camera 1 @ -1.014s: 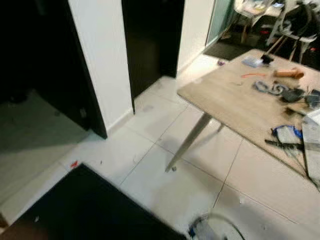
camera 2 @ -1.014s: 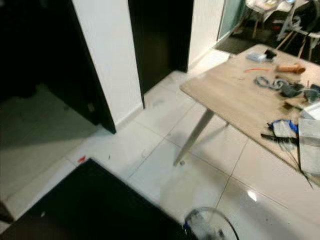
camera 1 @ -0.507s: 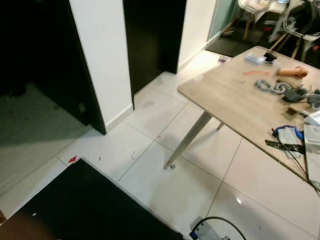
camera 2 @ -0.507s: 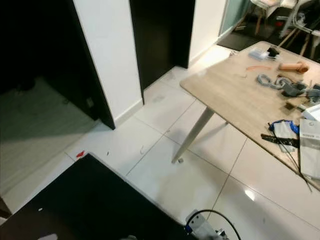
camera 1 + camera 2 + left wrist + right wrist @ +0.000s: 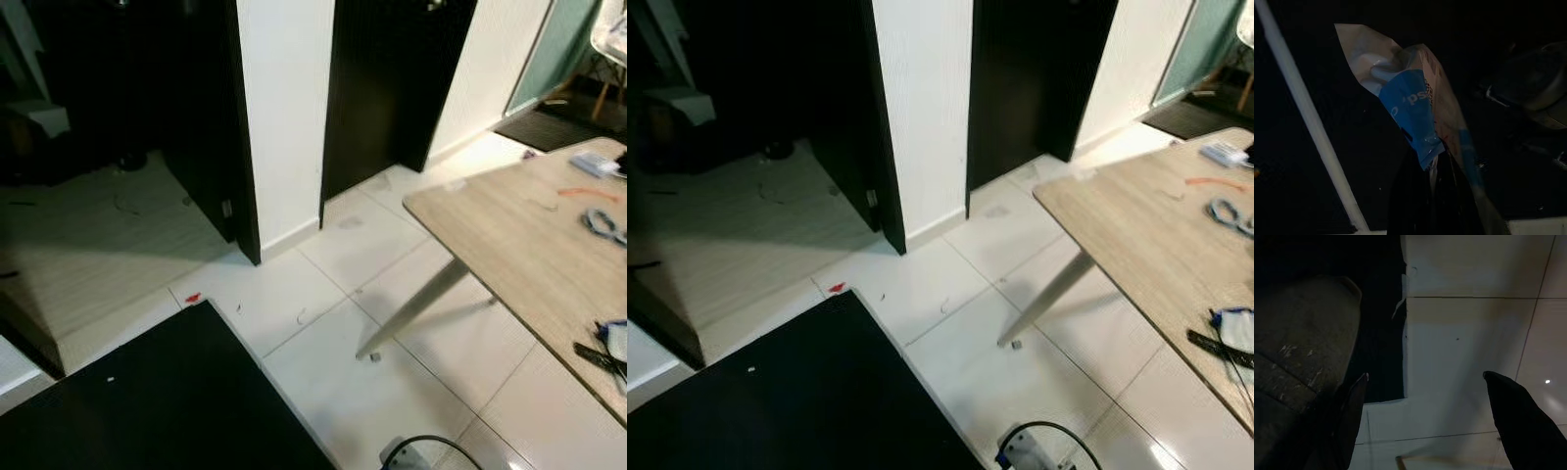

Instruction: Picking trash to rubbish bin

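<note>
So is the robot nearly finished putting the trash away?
Not yet. Picking up looks done: the left tool is shut on a crumpled blue and white wrapper. The right tool hangs open over the white floor tiles, holding nothing. No rubbish bin can be made out, so finding it and dropping the wrapper in is left.

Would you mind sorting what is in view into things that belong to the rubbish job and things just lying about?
Belongs to the job:
- blue and white wrapper, held in the left gripper
- red scrap on the floor tiles
- right gripper, open over the tiles

Just lying about:
- wooden table
- grey cable on it
- black mat
</note>
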`<state>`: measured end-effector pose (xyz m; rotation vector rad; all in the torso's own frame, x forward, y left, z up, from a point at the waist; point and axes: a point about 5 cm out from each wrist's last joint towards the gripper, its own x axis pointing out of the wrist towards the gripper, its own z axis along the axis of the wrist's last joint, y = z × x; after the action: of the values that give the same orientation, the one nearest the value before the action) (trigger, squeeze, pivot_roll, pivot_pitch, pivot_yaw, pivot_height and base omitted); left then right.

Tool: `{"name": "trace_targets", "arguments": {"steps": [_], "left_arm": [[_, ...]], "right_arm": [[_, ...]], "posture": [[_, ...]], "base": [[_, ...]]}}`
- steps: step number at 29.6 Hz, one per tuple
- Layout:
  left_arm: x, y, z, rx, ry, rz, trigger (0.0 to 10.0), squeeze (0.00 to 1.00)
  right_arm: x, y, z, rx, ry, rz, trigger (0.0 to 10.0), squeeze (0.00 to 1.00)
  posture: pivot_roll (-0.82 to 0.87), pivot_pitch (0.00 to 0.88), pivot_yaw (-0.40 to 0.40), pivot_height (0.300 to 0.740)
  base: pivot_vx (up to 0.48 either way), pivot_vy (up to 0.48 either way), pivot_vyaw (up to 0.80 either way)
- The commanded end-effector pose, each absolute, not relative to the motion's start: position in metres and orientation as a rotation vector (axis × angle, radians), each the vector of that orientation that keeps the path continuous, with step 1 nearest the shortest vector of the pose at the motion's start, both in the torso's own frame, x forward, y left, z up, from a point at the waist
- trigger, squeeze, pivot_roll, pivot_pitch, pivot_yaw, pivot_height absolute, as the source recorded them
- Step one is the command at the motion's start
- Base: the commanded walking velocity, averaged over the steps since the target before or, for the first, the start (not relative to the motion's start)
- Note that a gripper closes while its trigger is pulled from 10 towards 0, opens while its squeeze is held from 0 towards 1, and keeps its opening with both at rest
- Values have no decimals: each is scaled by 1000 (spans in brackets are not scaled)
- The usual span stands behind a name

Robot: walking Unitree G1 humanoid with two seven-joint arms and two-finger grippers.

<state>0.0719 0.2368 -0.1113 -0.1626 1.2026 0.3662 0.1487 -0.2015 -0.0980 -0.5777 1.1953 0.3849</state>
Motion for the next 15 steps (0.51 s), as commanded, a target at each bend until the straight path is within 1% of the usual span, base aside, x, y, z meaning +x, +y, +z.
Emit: {"name": "trace_targets", "arguments": {"steps": [1, 15], "left_arm": [[67, 238, -112, -146, 1220, 368, 10000, 0], [68, 234, -113, -144, 1225, 356, 10000, 0]], "right_arm": [[145, -192, -101, -552, 1205, 420, 10000, 0], [145, -196, -100, -551, 1210, 413, 10000, 0]], "posture": [[87, 45, 23, 740], [82, 47, 22, 740]], "base": [[0, 0, 756], [0, 0, 756]]}}
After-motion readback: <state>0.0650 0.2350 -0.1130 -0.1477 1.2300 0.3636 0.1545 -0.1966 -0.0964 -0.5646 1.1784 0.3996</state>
